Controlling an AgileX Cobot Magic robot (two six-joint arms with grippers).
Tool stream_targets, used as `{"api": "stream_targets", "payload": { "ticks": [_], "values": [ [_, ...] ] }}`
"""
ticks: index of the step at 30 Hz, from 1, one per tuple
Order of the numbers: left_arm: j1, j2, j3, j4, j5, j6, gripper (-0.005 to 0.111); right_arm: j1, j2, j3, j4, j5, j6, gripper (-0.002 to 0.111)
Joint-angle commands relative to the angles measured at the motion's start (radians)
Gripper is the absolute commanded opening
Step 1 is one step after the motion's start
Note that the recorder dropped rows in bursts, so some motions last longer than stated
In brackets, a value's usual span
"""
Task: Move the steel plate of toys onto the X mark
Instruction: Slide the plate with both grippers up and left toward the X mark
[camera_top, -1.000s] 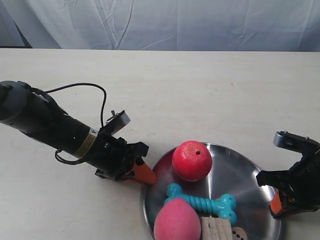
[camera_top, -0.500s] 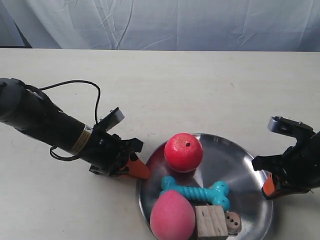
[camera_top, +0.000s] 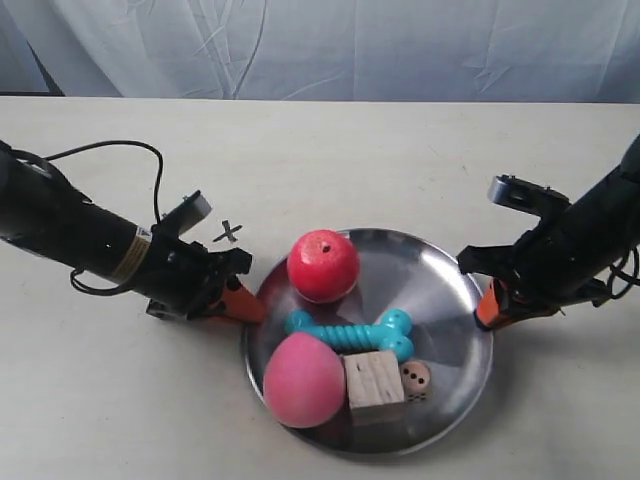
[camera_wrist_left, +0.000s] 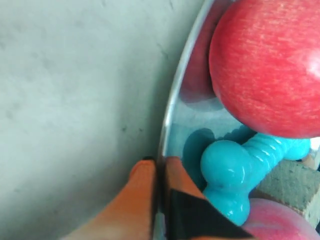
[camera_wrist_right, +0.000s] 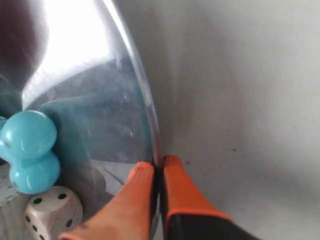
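The steel plate (camera_top: 440, 290) carries a red ball (camera_top: 323, 265), a pink egg (camera_top: 304, 380), a turquoise bone (camera_top: 350, 334), a wooden cube (camera_top: 374, 384) and a die (camera_top: 415, 379). My left gripper (camera_top: 245, 308) is shut on the plate's rim (camera_wrist_left: 175, 100), close to the red ball (camera_wrist_left: 270, 65) and the bone (camera_wrist_left: 230, 170). On the opposite rim (camera_wrist_right: 145, 100) my right gripper (camera_wrist_right: 157, 164) is shut, near the die (camera_wrist_right: 50, 212). The X mark (camera_top: 230, 233) is drawn on the table just beyond the plate's left edge, beside my left arm.
The table (camera_top: 400, 160) is a plain cream surface with a white cloth backdrop (camera_top: 330, 45) along its far edge. A black cable (camera_top: 150, 160) loops above the left arm. The plate's near rim lies close to the exterior view's bottom edge.
Both arms have carried the plate away from the bottom edge and toward the exterior view's left. The toys shifted a little on it. The X mark has come into sight beside the left arm.
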Motion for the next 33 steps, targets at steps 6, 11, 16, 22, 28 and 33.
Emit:
{"api": "stream_targets", "payload": {
  "ticks": [6,11,16,22,28,33],
  "values": [
    [0.135,-0.033,-0.076,-0.103,-0.182,0.001,0.0,0.167,0.074,-0.189,0.241,0.093,0.033,-0.001],
    [0.22,-0.033,-0.076,-0.12,-0.213,0.001,0.0,0.192,0.147,-0.302,0.223,0.134,0.09,-0.001],
    [0.265,-0.033,-0.076,-0.205,-0.236,0.001,0.0,0.231,0.237,-0.419,0.226,0.154,0.123,-0.001],
    [0.308,-0.033,-0.148,-0.205,-0.196,0.001,0.0,0.268,0.335,-0.551,0.248,0.169,0.141,-0.001],
    [0.35,-0.033,-0.218,-0.179,-0.053,0.001,0.0,0.284,0.404,-0.68,0.258,0.191,0.152,-0.001],
    [0.368,-0.031,-0.254,-0.116,0.05,0.001,0.0,0.29,0.449,-0.769,0.264,0.217,0.176,-0.001]
  ]
}}
